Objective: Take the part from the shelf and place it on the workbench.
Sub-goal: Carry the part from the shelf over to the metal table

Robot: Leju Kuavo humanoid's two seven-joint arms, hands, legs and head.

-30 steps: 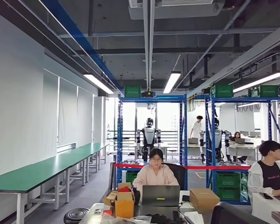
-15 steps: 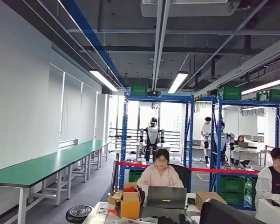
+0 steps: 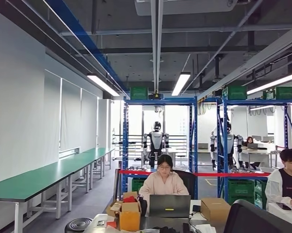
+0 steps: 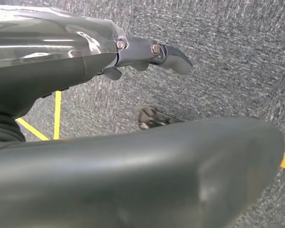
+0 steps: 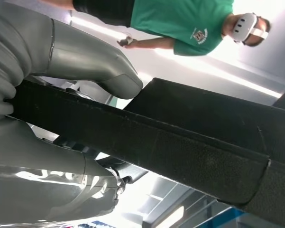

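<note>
In the right wrist view my right hand (image 5: 67,59) grips a long black flat part (image 5: 191,142), the thick thumb on one side and the darker fingers (image 5: 80,190) on the other. The part runs on past the hand and out of the picture. My left hand (image 4: 128,52) hangs over grey carpet (image 4: 234,61) with its fingers stretched out and nothing in it. In the head view a long green workbench (image 3: 45,174) runs along the left wall. Blue shelf racks (image 3: 159,103) stand farther down the room.
A person with a laptop (image 3: 162,182) sits at a cluttered desk straight ahead, and another person (image 3: 288,179) sits at the right. A person in a green shirt (image 5: 183,19) stands close by my right hand. Yellow floor lines (image 4: 57,114) cross the carpet.
The whole head picture swayed right and down, then back, so the camera moved. A person walking by the right rack has passed out of sight.
</note>
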